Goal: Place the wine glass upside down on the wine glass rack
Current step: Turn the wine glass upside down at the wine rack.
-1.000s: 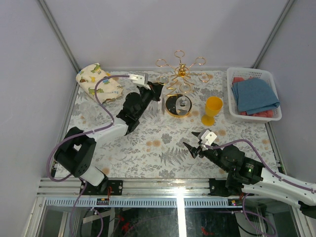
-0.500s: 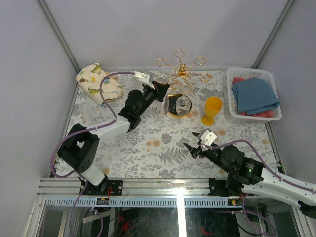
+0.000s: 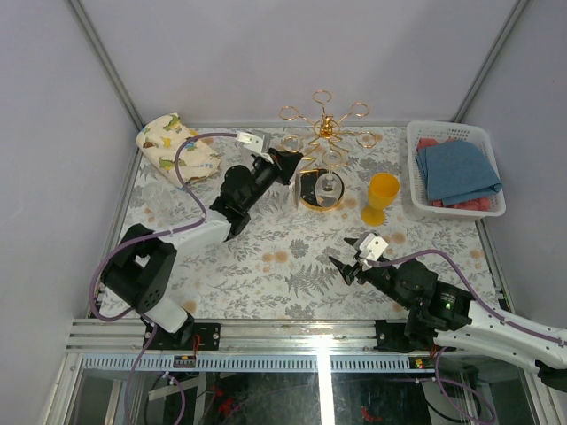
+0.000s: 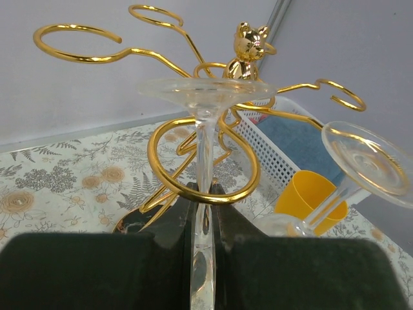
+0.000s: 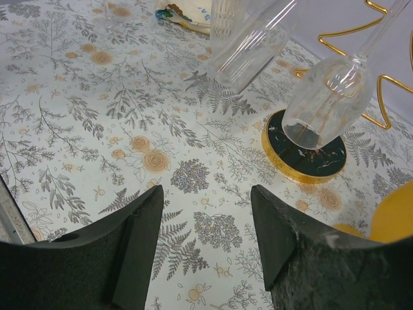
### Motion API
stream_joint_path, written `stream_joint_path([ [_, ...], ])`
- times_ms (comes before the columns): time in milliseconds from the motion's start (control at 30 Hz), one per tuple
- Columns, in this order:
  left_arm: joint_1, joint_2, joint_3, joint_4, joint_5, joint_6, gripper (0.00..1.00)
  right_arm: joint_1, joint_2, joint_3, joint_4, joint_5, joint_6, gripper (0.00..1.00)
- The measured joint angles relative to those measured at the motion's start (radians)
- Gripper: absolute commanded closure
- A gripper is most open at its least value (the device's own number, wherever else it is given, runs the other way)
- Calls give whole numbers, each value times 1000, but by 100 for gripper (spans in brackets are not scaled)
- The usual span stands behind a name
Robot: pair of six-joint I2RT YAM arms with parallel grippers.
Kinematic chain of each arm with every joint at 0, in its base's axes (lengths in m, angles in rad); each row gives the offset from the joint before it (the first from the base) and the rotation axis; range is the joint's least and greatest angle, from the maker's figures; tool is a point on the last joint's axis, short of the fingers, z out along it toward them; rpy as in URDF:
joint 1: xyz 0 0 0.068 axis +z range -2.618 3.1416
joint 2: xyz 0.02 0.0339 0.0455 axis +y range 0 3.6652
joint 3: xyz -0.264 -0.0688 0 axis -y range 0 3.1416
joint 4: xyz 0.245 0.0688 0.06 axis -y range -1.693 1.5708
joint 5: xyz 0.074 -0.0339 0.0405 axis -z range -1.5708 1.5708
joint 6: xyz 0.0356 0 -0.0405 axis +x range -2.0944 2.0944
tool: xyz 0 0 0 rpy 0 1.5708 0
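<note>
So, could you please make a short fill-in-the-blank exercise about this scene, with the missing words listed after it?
1. The left fingers are shut on the ____ of the wine glass.
2. The round foot of this glass points ____, so the glass is upside down.
3. The goblet standing beside the wine glass rack is ____ in colour.
4. The right fingers are open and hold ____.

Missing words: stem; up; yellow; nothing
</note>
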Motion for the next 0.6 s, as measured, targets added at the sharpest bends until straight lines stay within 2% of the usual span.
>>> stream_joint_path([
  [600, 0, -71, -79, 58, 40, -12, 100, 0, 45, 0, 2, -2, 2, 36],
])
